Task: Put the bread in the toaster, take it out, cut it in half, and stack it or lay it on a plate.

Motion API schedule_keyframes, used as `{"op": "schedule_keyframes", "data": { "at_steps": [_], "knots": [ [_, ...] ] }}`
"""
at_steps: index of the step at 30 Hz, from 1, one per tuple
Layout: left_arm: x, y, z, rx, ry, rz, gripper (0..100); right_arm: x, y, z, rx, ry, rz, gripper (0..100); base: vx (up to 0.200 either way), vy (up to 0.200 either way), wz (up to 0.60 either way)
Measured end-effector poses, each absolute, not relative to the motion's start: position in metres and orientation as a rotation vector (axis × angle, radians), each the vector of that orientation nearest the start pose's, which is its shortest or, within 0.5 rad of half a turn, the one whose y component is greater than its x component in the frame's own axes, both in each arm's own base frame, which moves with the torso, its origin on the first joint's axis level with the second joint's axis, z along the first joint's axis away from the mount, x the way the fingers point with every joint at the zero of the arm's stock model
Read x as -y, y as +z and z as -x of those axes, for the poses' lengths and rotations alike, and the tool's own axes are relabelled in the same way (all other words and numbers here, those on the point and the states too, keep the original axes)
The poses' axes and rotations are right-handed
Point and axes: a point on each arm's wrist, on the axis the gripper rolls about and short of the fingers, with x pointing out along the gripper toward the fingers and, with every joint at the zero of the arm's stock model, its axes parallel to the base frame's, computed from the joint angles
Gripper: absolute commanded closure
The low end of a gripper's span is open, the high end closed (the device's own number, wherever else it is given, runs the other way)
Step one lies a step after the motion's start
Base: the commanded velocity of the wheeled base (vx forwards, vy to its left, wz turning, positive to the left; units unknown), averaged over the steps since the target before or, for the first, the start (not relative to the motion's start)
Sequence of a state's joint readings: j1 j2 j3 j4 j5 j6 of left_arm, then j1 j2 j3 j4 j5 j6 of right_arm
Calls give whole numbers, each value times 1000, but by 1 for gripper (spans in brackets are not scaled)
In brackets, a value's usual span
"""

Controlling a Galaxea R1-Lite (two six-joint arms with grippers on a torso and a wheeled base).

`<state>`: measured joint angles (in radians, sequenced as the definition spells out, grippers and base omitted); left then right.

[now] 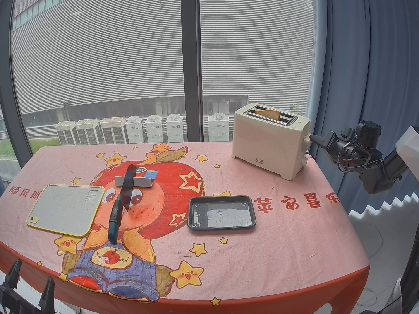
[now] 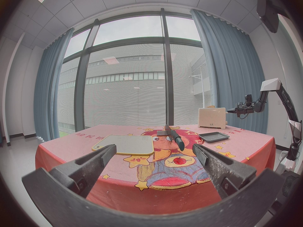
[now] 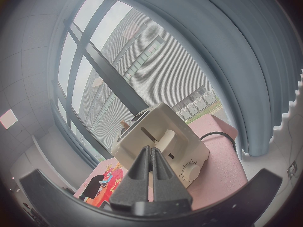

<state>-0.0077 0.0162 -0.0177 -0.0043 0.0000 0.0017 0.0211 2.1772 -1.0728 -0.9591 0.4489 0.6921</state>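
A cream toaster [image 1: 270, 141] stands at the table's back right with a slice of bread [image 1: 268, 114] poking up from its slot. My right gripper [image 1: 312, 139] is shut, its tips right at the toaster's side lever [image 3: 167, 138]. The bread [image 3: 124, 124] peeks above the toaster [image 3: 157, 142] in the right wrist view. A dark tray-like plate [image 1: 221, 213] lies mid-table. A knife [image 1: 121, 201] with a teal handle rests across a small holder [image 1: 133, 181], beside a yellow-rimmed cutting board [image 1: 65, 209]. My left gripper [image 2: 153, 160] is open, off the table's near left edge.
Blue curtains [image 1: 371, 66] hang right behind the toaster and my right arm. The toaster's cord [image 3: 221, 135] trails over the table's right corner. A window stretches along the back. Bare tablecloth [image 1: 283, 249] lies in front of the tray.
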Motion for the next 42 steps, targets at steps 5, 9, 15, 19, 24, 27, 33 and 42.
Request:
{"op": "schedule_keyframes", "data": {
  "at_steps": [5, 9, 15, 19, 24, 27, 33, 42],
  "knots": [
    [0, 81, 23, 6, -8, -1, 0, -19, 108, -416, -305, 400, -710, 100, 0, 0, 0],
    [0, 81, 23, 6, -8, -2, 0, -19, 107, -416, -310, 400, -710, 100, 0, 0, 0],
    [0, 81, 23, 6, -8, -2, 0, -20, 104, -417, -317, 397, -712, 100, 0, 0, 0],
    [0, 81, 23, 5, -8, -2, 0, -20, 101, -417, -324, 395, -713, 100, 0, 0, 0],
    [0, 81, 23, 5, -8, -2, 0, -20, 98, -418, -332, 393, -714, 100, 0, 0, 0],
    [0, 81, 23, 5, -8, -2, 0, -21, 96, -418, -336, 392, -715, 100, 0, 0, 0],
    [0, 81, 23, 6, -8, -2, 0, -21, 94, -419, -342, 390, -717, 100, 0, 0, 0],
    [0, 81, 23, 6, -8, -2, 0, -21, 89, -419, -351, 388, -717, 100, 0, 0, 0]
  ]
}}
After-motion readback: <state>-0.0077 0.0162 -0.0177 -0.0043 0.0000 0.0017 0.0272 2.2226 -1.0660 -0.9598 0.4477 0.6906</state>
